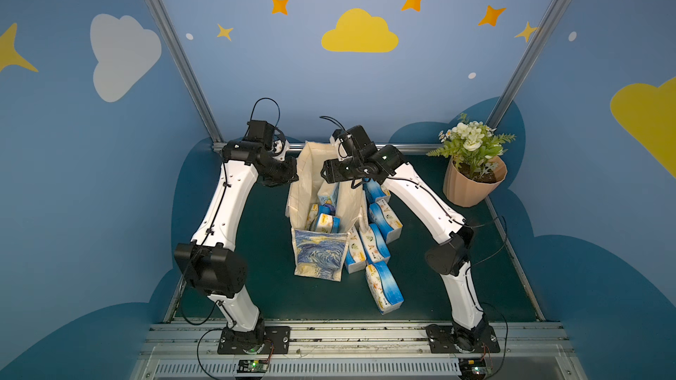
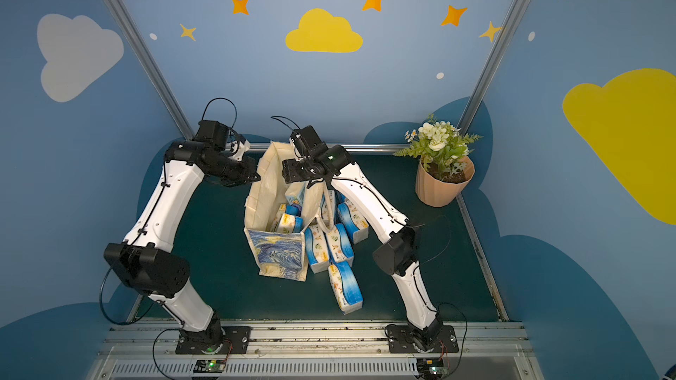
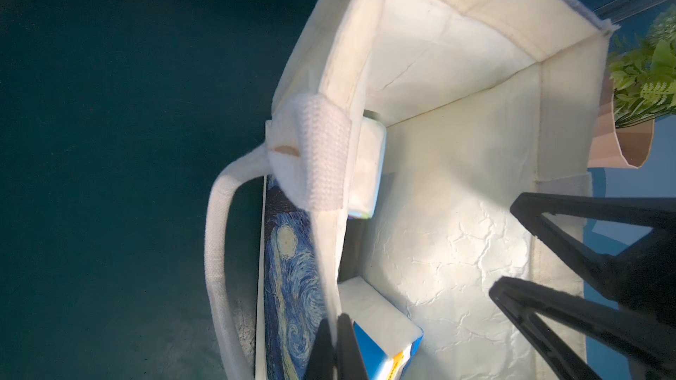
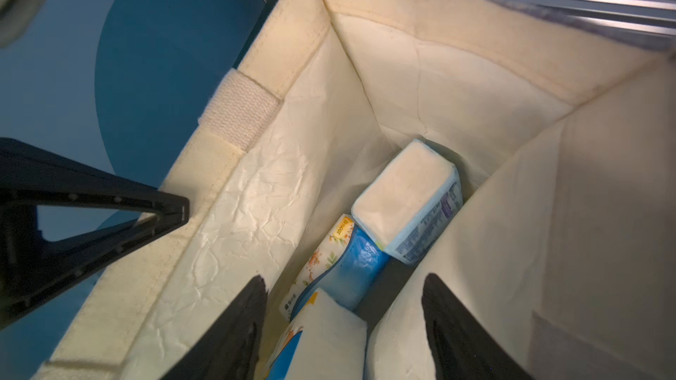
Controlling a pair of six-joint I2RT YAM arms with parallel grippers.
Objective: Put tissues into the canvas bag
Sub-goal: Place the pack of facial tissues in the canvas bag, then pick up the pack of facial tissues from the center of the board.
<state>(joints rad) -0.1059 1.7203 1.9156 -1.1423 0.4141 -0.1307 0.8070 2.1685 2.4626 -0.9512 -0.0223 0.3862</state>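
Observation:
The canvas bag [image 1: 322,255] stands open at the middle of the mat, its swirly print facing front. My left gripper [image 3: 336,345] is shut on the bag's left rim, pinching the cloth [image 3: 329,286]. Over the bag's mouth my right gripper [image 4: 344,323] hangs open; a white and blue pack [image 4: 325,338] lies below between its jaws, touching neither. Tissues [image 1: 326,222] lie inside the bag, one of them pale blue-green [image 1: 328,195]. Several more tissue packs [image 1: 384,286] lie on the mat right of the bag. The right gripper's black fingers [image 3: 570,239] also show in the left wrist view.
A peach flowerpot [image 1: 473,180] with white flowers stands at the back right corner. A metal rail [image 1: 409,148] runs along the mat's far edge behind the bag. The bag's loose handle [image 3: 219,250] hangs outside its left wall.

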